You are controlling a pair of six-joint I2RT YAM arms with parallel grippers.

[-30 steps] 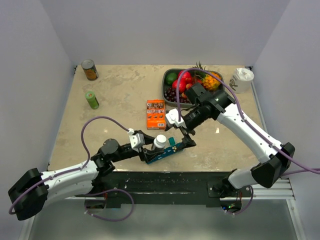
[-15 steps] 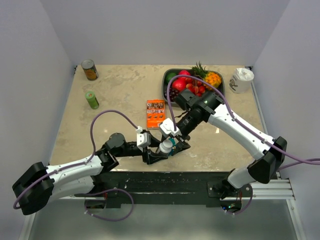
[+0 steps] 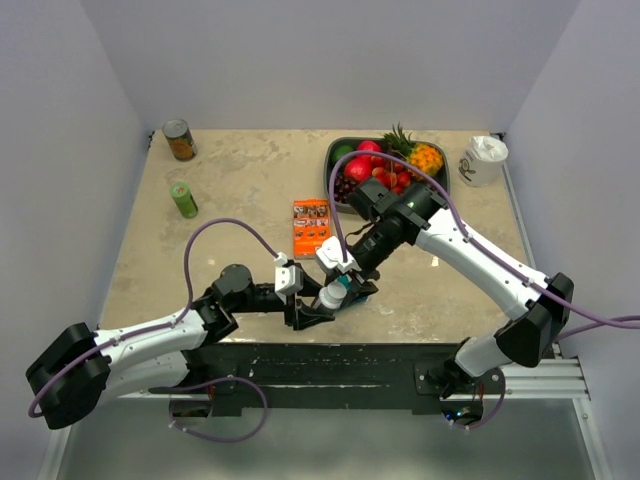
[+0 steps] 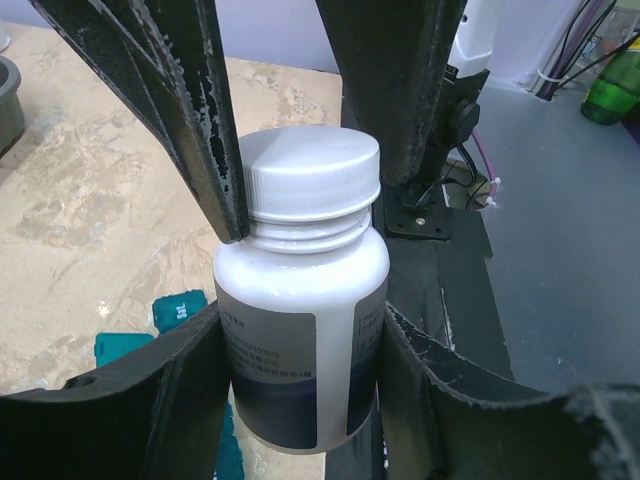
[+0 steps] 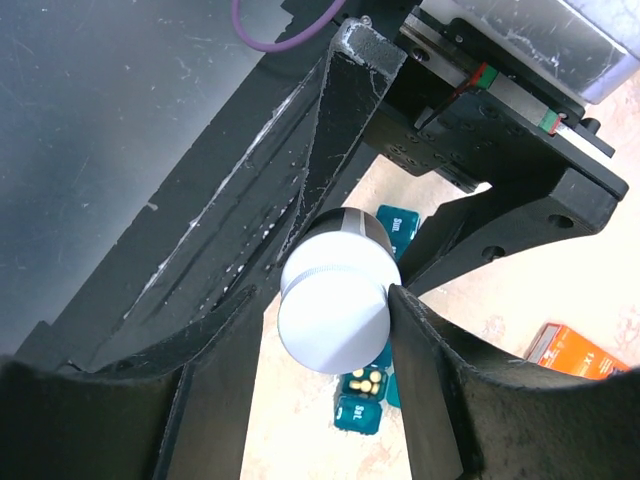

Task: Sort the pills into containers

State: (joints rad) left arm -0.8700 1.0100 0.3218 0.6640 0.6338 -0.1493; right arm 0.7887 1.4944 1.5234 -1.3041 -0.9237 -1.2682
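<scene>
Firmly, the left gripper (image 4: pixel 300 345) clamps the white pill bottle (image 4: pixel 300 300) while the right gripper (image 5: pixel 345 275) closes around its cap (image 5: pixel 335 320). Print on its label (image 4: pixel 270 370) is too small to read.

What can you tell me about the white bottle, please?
The bottle is small, white, glossy plastic, with a ribbed white screw cap on and a white-and-navy label of fine print. The left gripper clamps its body; the right gripper is closing around the cap. The teal organiser lies beneath it.
</scene>
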